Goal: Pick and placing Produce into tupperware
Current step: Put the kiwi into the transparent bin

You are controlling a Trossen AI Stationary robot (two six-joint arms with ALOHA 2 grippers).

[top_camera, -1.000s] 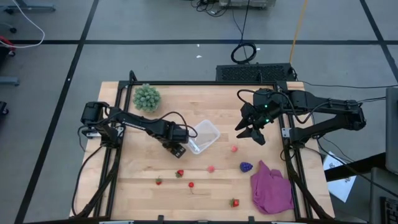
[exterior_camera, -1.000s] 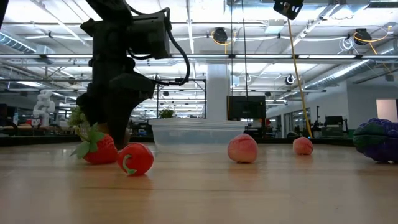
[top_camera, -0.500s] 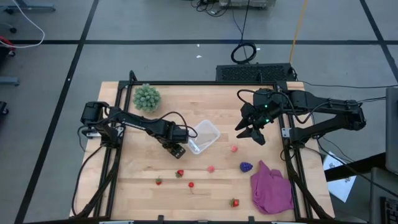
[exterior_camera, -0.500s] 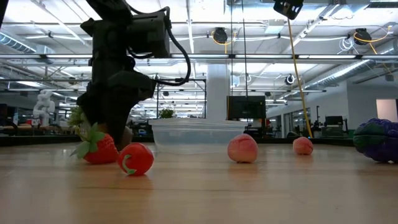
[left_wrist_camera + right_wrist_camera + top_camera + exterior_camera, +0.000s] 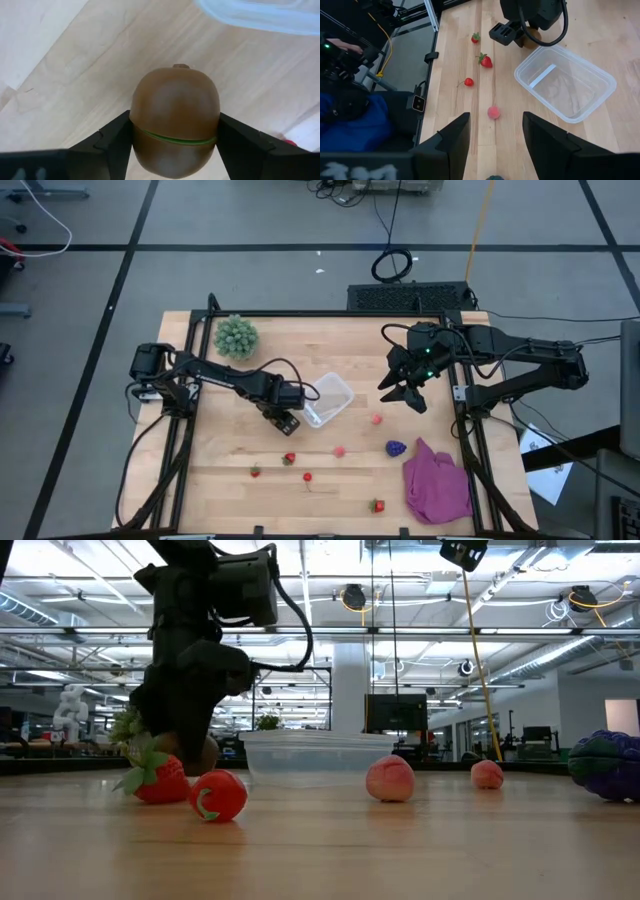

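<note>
Kiwi (image 5: pixel 175 120): brown toy fruit with a green seam around its middle, sitting between my left gripper's (image 5: pixel 175 150) two fingers; from the left wrist view both fingers press its sides, so I read it as clamped.
Height: in the low view the kiwi (image 5: pixel 205 753) looks close to the wood; I cannot tell whether it has lifted clear.
Tupperware (image 5: pixel 329 400): clear tub, empty as far as I can see, just beside the left gripper (image 5: pixel 286 418) on the side toward the table's middle; its rim shows just past the fruit in the wrist view.
Key relation: the tub lies to the right of the held kiwi and slightly farther back, its long axis running diagonally across the table; I judge a lift over the near rim is all the coming move needs.
Right gripper (image 5: pixel 405 388): hovers above the table beyond the tub, fingers parted with nothing between them; the left arm is clearly nearer.
Other produce: strawberries (image 5: pixel 289 458) and small pink fruits (image 5: pixel 376 419) scattered on the near half, a purple cluster (image 5: pixel 396 448) beside the purple cloth (image 5: pixel 437 480).
Surface: pale wooden table (image 5: pixel 350 340), green spiky plant (image 5: pixel 236 336) at a far corner.
Room: grey floor with taped lines, cables behind the table.
</note>
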